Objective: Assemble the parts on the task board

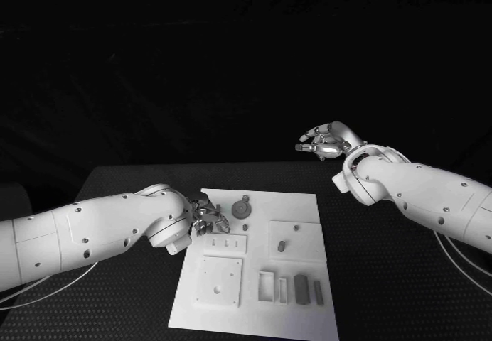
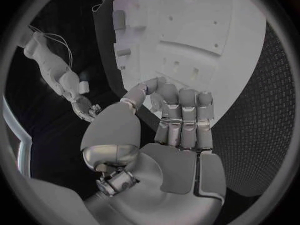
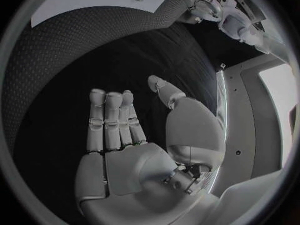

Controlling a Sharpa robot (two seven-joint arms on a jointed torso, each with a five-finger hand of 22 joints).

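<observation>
— Several grey parts (image 1: 301,288) are lying at the near end of the task board (image 1: 297,206), well nearer the robot than the left hand (image 1: 208,217). What is that hand doing?

— It is hovering at the board's left edge, beside the round part (image 1: 240,208) at the far end. From its wrist camera the fingers (image 2: 187,117) are curling in toward the thumb, but I cannot tell whether anything is pinched there.

— And the right hand (image 1: 324,141)?

— It is hanging in the air beyond the board's far right corner, well apart from every part, fingers loosely spread and holding nothing.

— How should the step go?

— My judgement: the left hand is working near the round part. It should be coming down squarely over it, fingers closing evenly, so the part is not tipping or sliding.

— What is unclear?

— The left fingertips are blocking the spot beneath them, and the recesses are too small to read.
</observation>
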